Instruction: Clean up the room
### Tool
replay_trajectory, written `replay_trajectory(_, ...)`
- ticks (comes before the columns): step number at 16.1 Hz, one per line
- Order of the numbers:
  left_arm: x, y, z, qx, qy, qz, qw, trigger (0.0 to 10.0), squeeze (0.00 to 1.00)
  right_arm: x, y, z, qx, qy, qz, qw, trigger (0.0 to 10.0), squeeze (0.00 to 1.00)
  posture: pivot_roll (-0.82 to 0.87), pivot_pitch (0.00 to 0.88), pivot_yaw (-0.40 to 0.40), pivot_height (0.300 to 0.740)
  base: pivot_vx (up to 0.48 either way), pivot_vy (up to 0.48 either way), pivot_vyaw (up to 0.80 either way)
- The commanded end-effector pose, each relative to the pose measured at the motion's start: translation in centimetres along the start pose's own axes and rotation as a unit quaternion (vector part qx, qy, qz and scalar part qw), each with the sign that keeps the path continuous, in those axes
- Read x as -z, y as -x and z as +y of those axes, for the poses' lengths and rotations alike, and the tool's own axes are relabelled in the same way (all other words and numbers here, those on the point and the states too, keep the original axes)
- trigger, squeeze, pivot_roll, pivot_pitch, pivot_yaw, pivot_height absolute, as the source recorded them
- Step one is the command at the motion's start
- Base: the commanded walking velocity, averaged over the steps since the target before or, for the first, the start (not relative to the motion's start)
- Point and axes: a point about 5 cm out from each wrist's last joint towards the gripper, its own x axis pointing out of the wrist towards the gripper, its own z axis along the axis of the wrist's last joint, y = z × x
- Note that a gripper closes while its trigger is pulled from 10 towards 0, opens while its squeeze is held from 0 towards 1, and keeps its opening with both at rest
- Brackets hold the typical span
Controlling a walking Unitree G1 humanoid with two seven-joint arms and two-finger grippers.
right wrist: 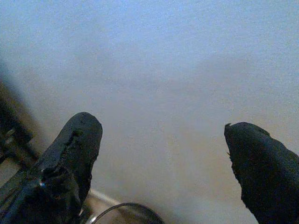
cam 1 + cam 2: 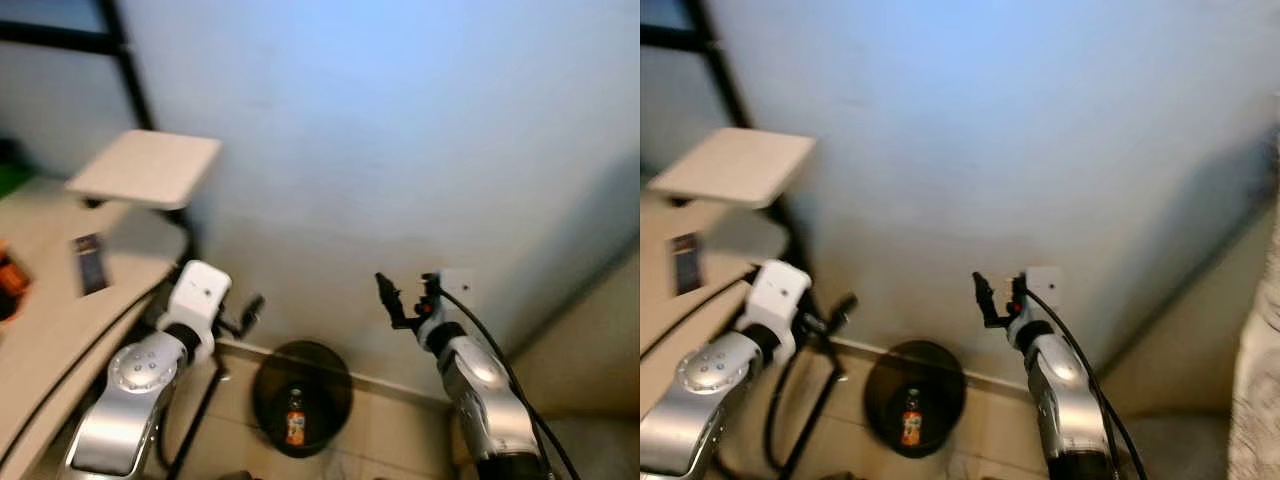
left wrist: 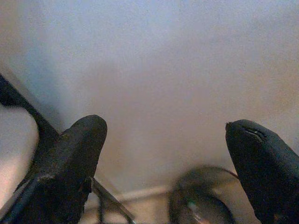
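A round black bin (image 2: 302, 398) stands on the tiled floor (image 2: 385, 435) against the pale wall (image 2: 400, 150), and a small bottle (image 2: 295, 418) with an orange label lies inside it. The bin sits between the robot's two raised arms. The left pincer (image 2: 248, 310) is held up near the wall above the bin's left side, and in the left wrist view its two black fingers (image 3: 74, 158) stand wide apart with nothing between them, the bin's rim blurred below. The right pincer (image 2: 400, 300) is lifted in front of the bare wall; its fingers (image 1: 70, 158) are also spread wide and hold nothing. To the left a light wooden surface (image 2: 60, 330) carries a small dark card-like item (image 2: 89, 263), with a pale square shelf (image 2: 147, 167) on a black frame (image 2: 130, 70) above it.
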Motion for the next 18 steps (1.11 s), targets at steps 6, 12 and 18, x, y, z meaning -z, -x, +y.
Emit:
replay_trajectory(6,-1.1,0.4,0.6,-0.030,-0.011,-0.029,0.999,10.0,0.00,-1.9,1.3,0.6,-0.005,-0.003,-0.039,0.999,10.0,1.00,0.04,0.000,-0.037,0.740,0.000,0.000,-0.78)
replay_trajectory(12,-1.6,0.2,0.8,-0.029,-0.012,-0.033,0.999,10.0,0.00,-2.0,1.3,2.3,-0.094,0.019,-0.026,0.995,10.0,1.00,0.03,0.000,-0.013,0.740,0.000,0.000,-0.78)
replay_trajectory(18,-1.7,0.0,0.8,-0.021,-0.014,-0.032,0.999,10.0,0.00,-2.4,1.3,1.9,-0.106,0.011,-0.024,0.994,10.0,1.00,0.02,0.000,-0.012,0.740,0.000,0.000,-0.78)
